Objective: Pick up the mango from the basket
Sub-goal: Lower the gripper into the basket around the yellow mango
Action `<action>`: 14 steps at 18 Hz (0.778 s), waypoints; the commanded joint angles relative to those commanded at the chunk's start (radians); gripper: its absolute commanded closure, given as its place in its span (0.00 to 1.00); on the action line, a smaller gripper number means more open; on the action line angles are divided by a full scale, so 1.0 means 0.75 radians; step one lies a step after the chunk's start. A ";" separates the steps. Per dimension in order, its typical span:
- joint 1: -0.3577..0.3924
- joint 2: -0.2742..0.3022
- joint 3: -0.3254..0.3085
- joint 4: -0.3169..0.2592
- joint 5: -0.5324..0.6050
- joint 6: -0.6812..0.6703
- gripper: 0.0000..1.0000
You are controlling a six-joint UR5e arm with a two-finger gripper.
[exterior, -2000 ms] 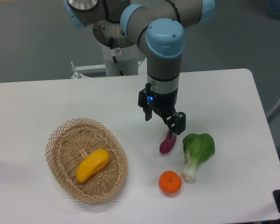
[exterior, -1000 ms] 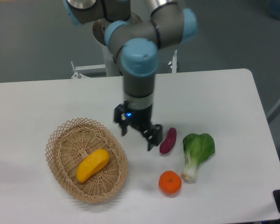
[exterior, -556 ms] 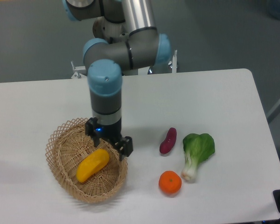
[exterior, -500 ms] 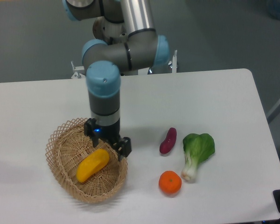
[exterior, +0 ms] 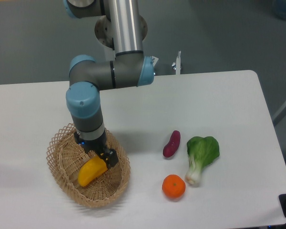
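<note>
We are hovering our claw (exterior: 98, 153) over the mango's (exterior: 91, 172) upper-right end; its long axis is running lower-left; jaws open.

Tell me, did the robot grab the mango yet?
Not quite. Done: the gripper is coming down over the basket, right above the upper end of the mango. In hand: it looks ready to pinch, but the fingers have not shut. Left: the mango lies on the basket's bottom, so it has to be gripped and lifted out.
</note>
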 joint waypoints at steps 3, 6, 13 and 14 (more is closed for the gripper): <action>0.000 -0.027 -0.012 0.002 0.002 0.002 0.00; 0.000 -0.027 -0.014 0.002 0.008 0.006 0.00; 0.000 -0.037 -0.016 0.004 0.012 -0.002 0.00; 0.000 -0.039 -0.014 0.004 0.012 -0.002 0.05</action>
